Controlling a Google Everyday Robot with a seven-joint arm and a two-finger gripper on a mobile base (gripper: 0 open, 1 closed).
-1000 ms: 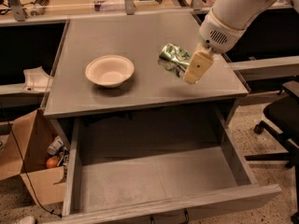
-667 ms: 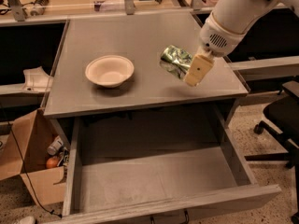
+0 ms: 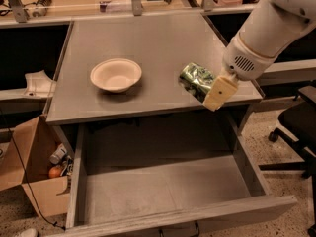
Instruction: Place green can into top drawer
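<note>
Green can [image 3: 195, 81]: light, thin-walled, already dented and shiny. It is probably slippery and easy to crush, so it is best gripped across its sides with a modest squeeze.
Can's place: tilted over the near right edge of the bench [image 3: 148, 38], right of the cream bowl [image 3: 116, 74].
Tool [image 3: 210, 89]: clamped on the can — one cream finger shows on its right side.
Top drawer [image 3: 163, 184]: pulled open, nearer than the can.
Arm: reaches in from the far right, wrist angled down and left.

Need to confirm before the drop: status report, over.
Gripper shut on green can, held over desk's front right edge. Top drawer open below. Bowl on desk, apart from can, not in the way.
</note>
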